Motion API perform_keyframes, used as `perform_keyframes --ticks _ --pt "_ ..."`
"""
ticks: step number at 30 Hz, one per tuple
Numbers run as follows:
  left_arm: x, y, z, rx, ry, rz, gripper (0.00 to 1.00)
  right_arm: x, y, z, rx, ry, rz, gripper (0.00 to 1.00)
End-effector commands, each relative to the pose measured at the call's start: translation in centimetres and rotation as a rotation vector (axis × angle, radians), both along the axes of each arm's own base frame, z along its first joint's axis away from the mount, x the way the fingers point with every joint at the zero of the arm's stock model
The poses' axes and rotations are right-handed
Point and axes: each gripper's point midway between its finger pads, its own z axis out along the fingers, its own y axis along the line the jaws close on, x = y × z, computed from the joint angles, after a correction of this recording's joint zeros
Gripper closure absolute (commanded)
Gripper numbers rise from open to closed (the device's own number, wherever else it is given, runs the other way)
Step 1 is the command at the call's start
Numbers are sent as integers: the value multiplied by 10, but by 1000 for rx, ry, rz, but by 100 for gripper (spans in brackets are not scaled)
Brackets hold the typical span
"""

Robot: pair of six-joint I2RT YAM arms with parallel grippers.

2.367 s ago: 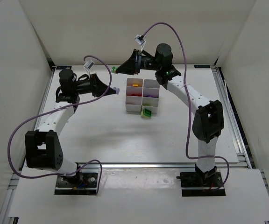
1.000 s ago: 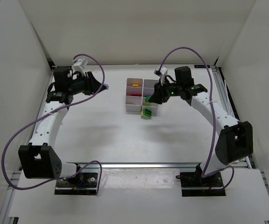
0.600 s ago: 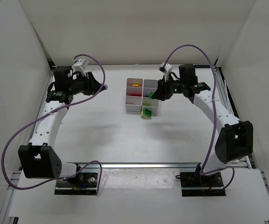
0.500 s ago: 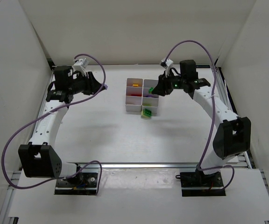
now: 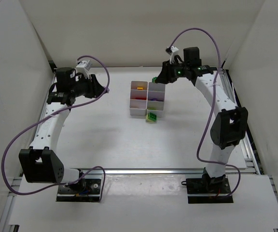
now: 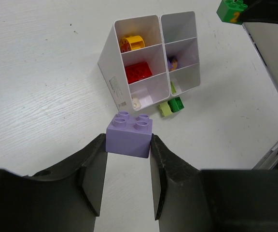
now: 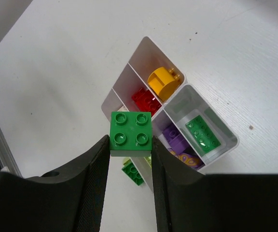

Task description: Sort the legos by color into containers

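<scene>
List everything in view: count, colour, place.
containers: one six-cell cluster, white, mid-table
yellow piece: one, yellow, far-left cell
red brick: one, red, middle-left cell
flat green brick: one, green, far-right cell
purple pieces: count unclear, pale purple, middle-right cell
loose bricks: two, green and lime, on table by containers' near side
held purple brick: one, pale purple, in left claw
held green brick: one, green, in right claw
left claw: one, black, left of containers
right claw: one, black, by containers' far side
</scene>
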Motion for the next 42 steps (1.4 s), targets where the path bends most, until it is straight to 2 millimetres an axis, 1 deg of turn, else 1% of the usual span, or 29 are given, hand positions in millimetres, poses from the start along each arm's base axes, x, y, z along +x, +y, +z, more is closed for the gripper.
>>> perform_keyframes --ticks 1,5,6,13,21,22,42 --pt "-2 1 16 23 -47 -2 90 3 2 7 9 66 -51 100" --pt "1 0 17 25 -50 -6 90 9 7 1 -5 77 -68 100" --pt "3 0 16 25 -46 -6 90 12 6 -5 -18 83 -78 100" --pt "6 1 16 28 -43 1 90 18 11 -15 -29 90 -71 100" --pt "6 2 16 27 -43 5 90 22 12 -17 -29 85 -71 100" --pt "6 2 16 27 -43 5 90 24 9 -17 -30 81 -76 100" --pt "1 0 13 16 -30 -3 90 25 8 -14 -32 70 -82 100"
